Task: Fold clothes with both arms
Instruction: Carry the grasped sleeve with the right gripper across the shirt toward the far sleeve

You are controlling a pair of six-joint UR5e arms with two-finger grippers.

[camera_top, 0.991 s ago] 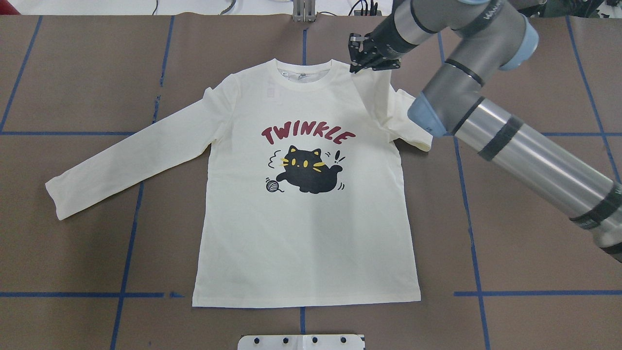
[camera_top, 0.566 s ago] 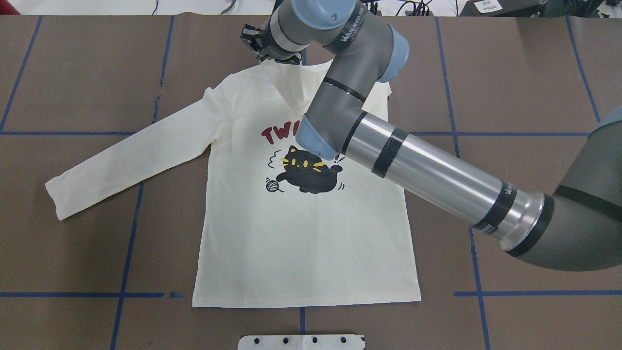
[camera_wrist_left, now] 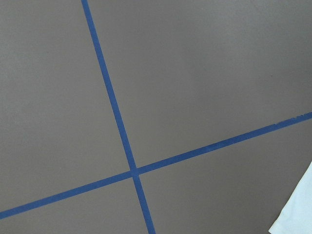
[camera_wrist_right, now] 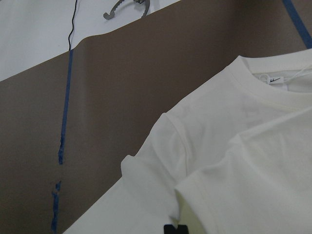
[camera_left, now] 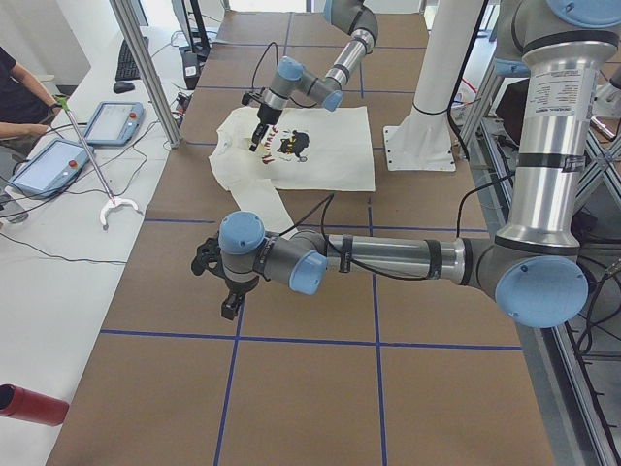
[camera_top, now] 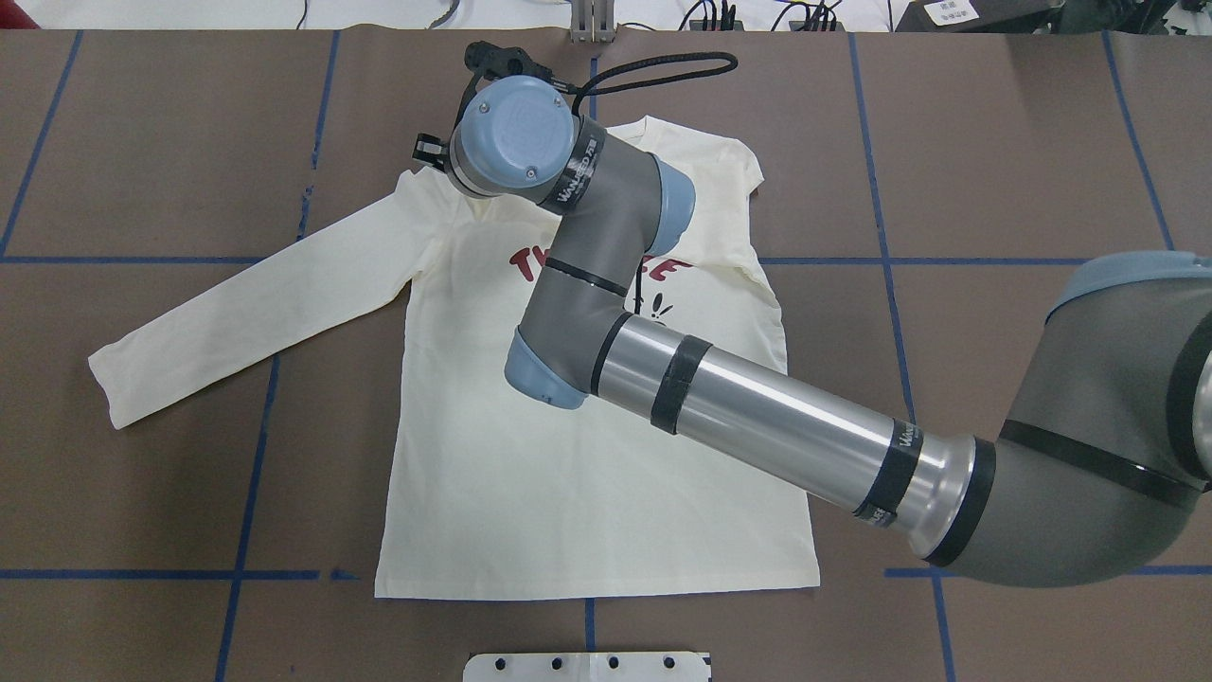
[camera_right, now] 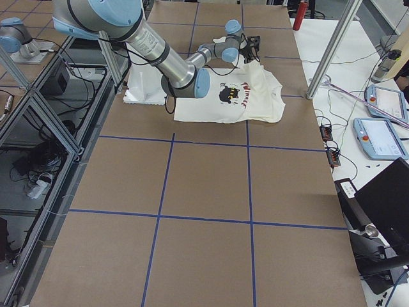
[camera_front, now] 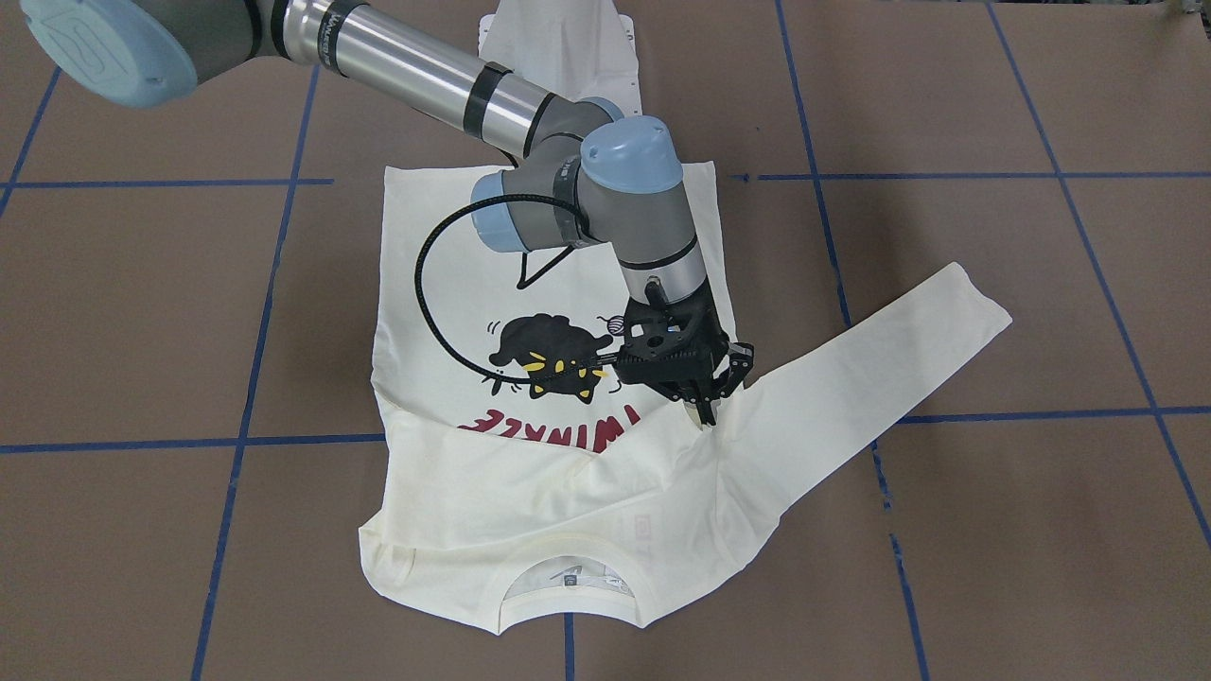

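Observation:
The cream long-sleeved shirt (camera_top: 587,511) lies flat, print side up, with the black cat (camera_front: 549,355) and red TWINKLE lettering (camera_front: 549,421) partly covered. My right arm (camera_top: 757,417) reaches across it. The right gripper (camera_front: 706,413) points down at the shirt's right shoulder, shut on a folded-over band of the shirt's left side (camera_front: 530,473) that lies across the chest. In the overhead view the wrist hides it. The right sleeve (camera_top: 246,313) lies stretched out. My left gripper (camera_left: 229,309) hovers over bare table beyond that sleeve's cuff, and I cannot tell whether it is open.
The white pedestal base (camera_top: 587,666) stands at the near edge. Blue tape lines (camera_top: 256,417) cross the brown table. A person (camera_left: 19,87), tablets (camera_left: 49,165) and a red bottle (camera_left: 29,403) are at the far side bench. A metal post (camera_left: 146,68) stands there.
My right gripper has swept from the shirt's left shoulder, past the collar, to its right shoulder, dragging the cloth over the chest and covering part of the lettering.

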